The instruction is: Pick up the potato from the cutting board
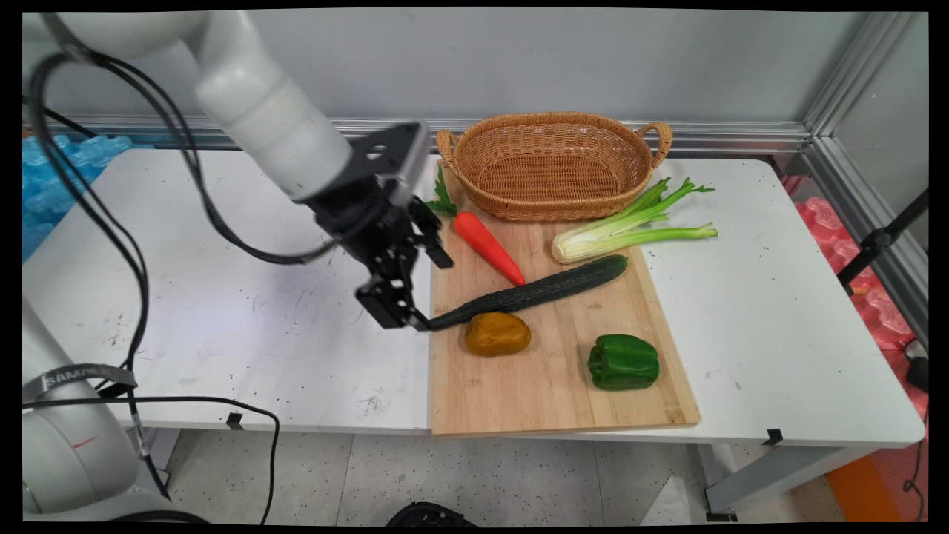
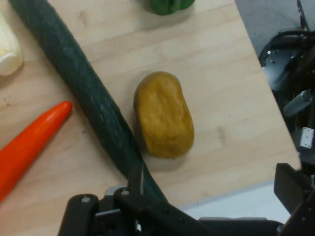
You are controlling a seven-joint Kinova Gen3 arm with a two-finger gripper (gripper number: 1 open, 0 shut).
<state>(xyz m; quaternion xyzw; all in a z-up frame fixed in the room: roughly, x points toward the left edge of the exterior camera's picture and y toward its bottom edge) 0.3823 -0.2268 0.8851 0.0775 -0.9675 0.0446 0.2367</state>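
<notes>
The gripper (image 1: 419, 293), fingers spread wide, sat at the cucumber's (image 1: 534, 291) lower-left tip at mid-frame, the cucumber's length running up-right across the cutting board (image 1: 549, 393).

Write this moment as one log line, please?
gripper: open, at cucumber near end | beside: potato, carrot | on cutting board | basket: empty
</notes>
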